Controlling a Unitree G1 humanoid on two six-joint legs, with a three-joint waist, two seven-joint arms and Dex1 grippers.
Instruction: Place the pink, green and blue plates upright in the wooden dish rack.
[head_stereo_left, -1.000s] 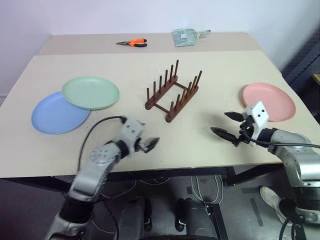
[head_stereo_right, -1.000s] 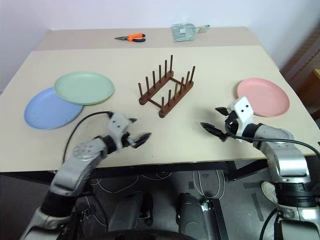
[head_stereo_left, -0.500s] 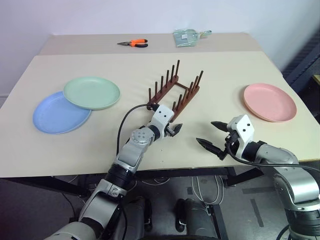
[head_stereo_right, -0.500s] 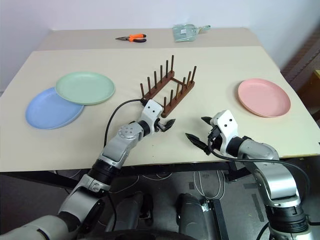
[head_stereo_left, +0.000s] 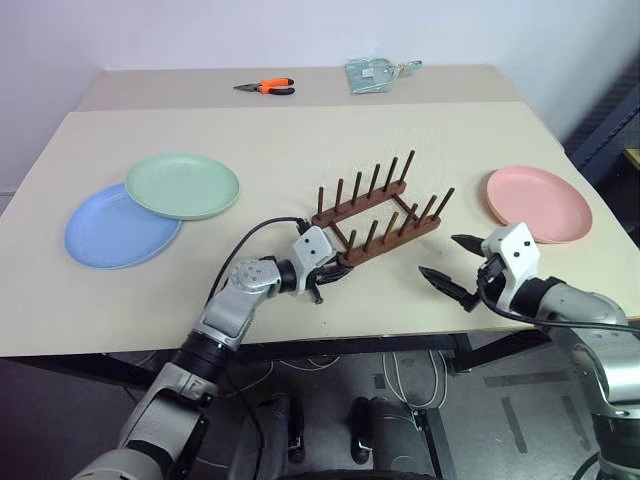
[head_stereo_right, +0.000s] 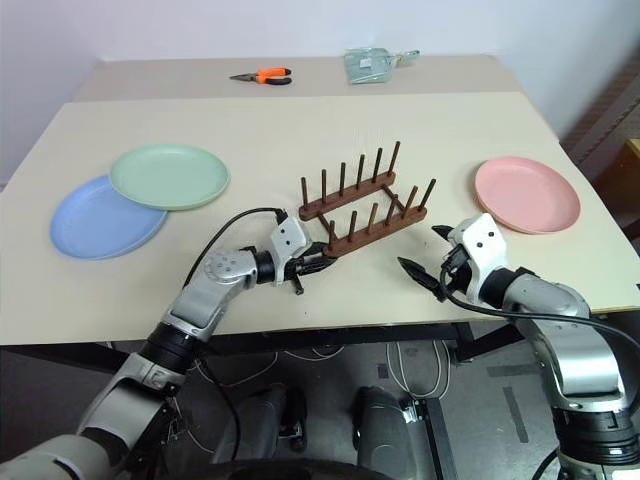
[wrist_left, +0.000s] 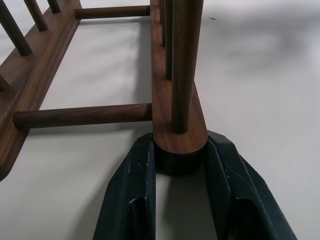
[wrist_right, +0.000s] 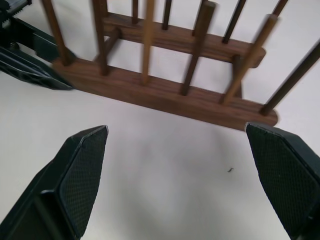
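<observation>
Rack (head_stereo_left: 379, 217) end between left claw (wrist_left: 180, 165) fingers, right claw (head_stereo_left: 452, 262) beside

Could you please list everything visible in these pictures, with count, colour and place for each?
Table: one, beige, carrying everything below.
Dish rack: one, dark brown wood, mid-table, no plates in it.
Green plate: one, pale green, left side, its edge overlapping the blue plate.
Blue plate: one, light blue, left side, partly under the green one.
Pink plate: one, salmon pink, flat on the right side.
Pliers: one, orange handles, far edge.
Packet: one, pale greenish, far edge, right of the pliers.
Left gripper: black fingers on either side of the near end of a rack rail.
Right gripper: black fingers wide open, just right of the rack, holding nothing.
</observation>
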